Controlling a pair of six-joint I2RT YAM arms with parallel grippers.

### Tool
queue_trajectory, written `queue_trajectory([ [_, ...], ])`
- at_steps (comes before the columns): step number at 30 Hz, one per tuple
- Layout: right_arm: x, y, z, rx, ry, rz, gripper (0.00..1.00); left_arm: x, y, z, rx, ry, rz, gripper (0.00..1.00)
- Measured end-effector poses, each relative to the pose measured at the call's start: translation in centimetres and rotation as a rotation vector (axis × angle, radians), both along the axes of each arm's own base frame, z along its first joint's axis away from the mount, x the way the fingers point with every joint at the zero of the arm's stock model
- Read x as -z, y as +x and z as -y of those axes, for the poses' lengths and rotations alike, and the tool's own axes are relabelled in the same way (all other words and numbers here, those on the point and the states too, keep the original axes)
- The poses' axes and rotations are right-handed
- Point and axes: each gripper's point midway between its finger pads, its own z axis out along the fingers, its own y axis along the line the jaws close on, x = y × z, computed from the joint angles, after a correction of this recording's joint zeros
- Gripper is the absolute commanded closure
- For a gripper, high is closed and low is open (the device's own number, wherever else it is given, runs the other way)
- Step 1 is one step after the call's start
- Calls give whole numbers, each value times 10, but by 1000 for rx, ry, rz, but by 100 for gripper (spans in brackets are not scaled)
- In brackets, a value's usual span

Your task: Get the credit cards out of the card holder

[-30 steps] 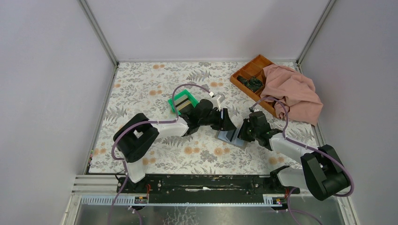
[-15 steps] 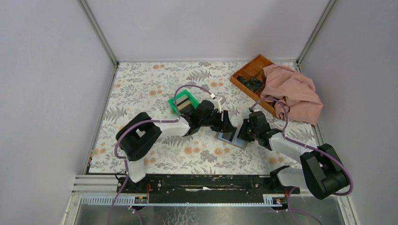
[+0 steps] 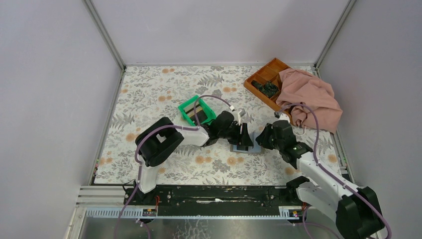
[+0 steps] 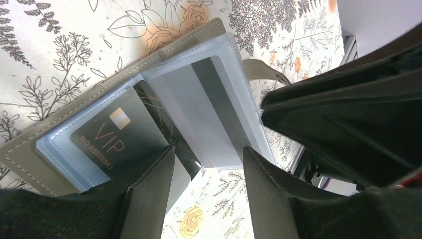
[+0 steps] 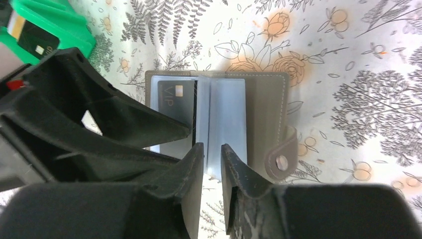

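Left gripper (image 4: 209, 153) gapes over the card holder (image 5: 267, 113), and right gripper (image 5: 212, 147) does not pinch it

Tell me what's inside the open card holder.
A dark VIP card sits in a clear sleeve of the card holder; another sleeve shows a card with a dark stripe. Any cards beneath these are hidden.

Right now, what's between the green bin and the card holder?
Top external view: the left arm and left fingers fill that stretch, reaching from beside the green bin to the card holder.
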Motion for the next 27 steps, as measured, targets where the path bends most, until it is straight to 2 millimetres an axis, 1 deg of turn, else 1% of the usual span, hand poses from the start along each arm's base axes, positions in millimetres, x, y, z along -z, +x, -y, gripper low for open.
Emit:
queue_trajectory([
  [4, -20, -1, 8, 32, 7, 69, 72, 1, 1, 0, -5, 20, 1, 40],
  [6, -24, 0, 8, 35, 14, 83, 74, 2, 5, -3, -16, 34, 7, 40],
  [9, -19, -2, 5, 24, 17, 57, 76, -1, 13, -13, -42, 42, 4, 40],
  [12, -9, -6, 1, 9, 28, 23, 80, -8, 29, -32, -94, 43, 8, 40],
  [15, 2, -9, -2, -2, 36, -8, 83, -11, 40, -49, -137, 50, 20, 39],
  [16, 6, -10, -4, -10, 40, -21, 84, -11, 41, -53, -142, 53, 21, 40],
  [18, 14, -10, -8, -25, 46, -50, 85, -6, 37, -57, -139, 62, 16, 40],
  [23, 30, -9, -19, -53, 68, -108, 87, 16, 15, -67, -111, 94, -34, 42],
  [27, 32, -5, -22, -52, 79, -106, 89, 13, 10, -64, -83, 70, -44, 46],
])
